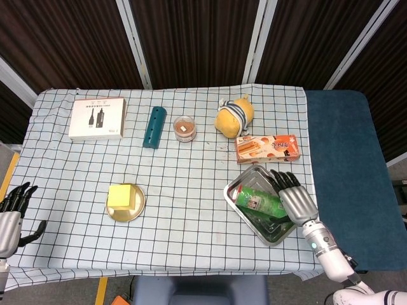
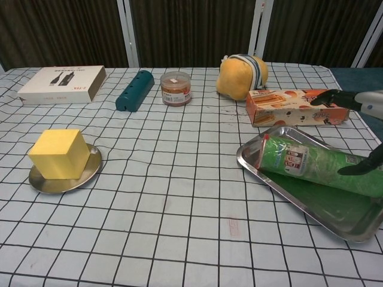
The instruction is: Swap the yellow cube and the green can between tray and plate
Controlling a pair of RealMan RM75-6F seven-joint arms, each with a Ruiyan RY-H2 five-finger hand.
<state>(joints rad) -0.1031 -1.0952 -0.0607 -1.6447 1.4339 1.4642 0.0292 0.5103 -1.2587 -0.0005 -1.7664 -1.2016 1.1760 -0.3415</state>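
Note:
The green can [image 1: 257, 201] [image 2: 311, 164] lies on its side in the metal tray [image 1: 238, 187] [image 2: 281, 192] at the right front of the table. My right hand [image 1: 294, 197] [image 2: 366, 101] is just right of the can, fingers spread and lifted off it, with the thumb close by its side. The yellow cube [image 1: 121, 196] [image 2: 58, 153] sits on the round brass plate [image 1: 127, 216] [image 2: 90, 170] at the left front. At the table's left edge, my left hand [image 1: 13, 213] hangs with fingers apart and holds nothing; only the head view shows it.
Along the back stand a white box [image 1: 97, 118], a teal cylinder [image 1: 154, 126], a small jar [image 1: 184, 128] and a yellow plush toy [image 1: 234, 115]. An orange snack box [image 1: 268, 148] lies just behind the tray. A blue surface [image 1: 343, 178] borders the table's right edge.

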